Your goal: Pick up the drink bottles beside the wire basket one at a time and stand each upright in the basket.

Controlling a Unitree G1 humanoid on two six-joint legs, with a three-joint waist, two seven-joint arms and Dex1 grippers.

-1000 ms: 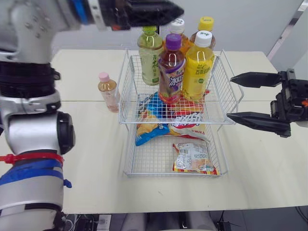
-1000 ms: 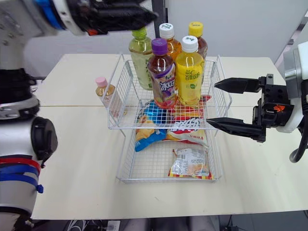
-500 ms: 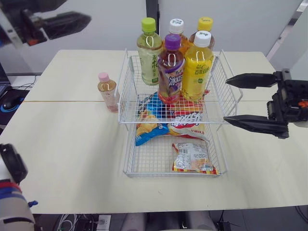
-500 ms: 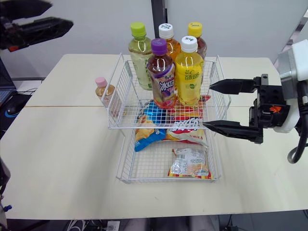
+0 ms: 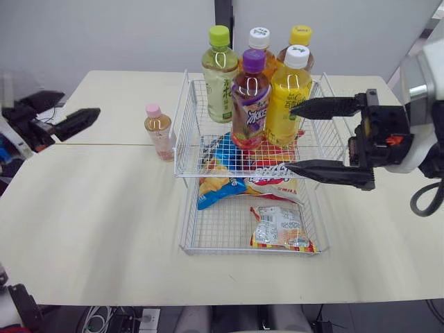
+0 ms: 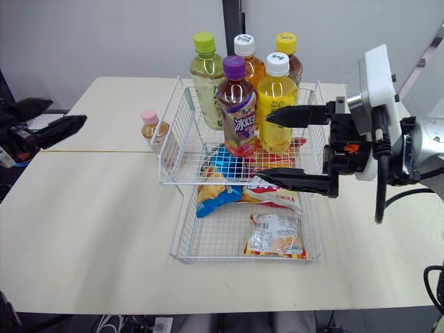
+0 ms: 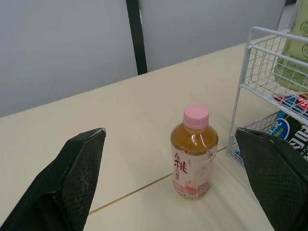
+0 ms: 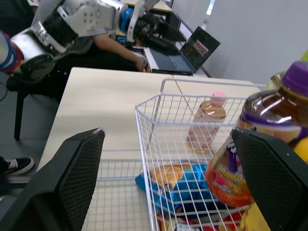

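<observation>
Plainly the pink-capped bottle point(image 5: 158, 132) stands upright on the table point(image 5: 104, 201), just left of the wire basket point(image 5: 182, 125) and straight ahead of the left gripper point(image 5: 76, 107), fingers spread wide. The right gripper point(image 5: 289, 137), also spread, hovers across the basket, farther off.

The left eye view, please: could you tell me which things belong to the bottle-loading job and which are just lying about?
Job in hand:
- pink-capped bottle, upright on the table beside the basket
- wire basket
- five upright bottles in its upper tier

Lying about:
- snack packets in the lower tier
</observation>
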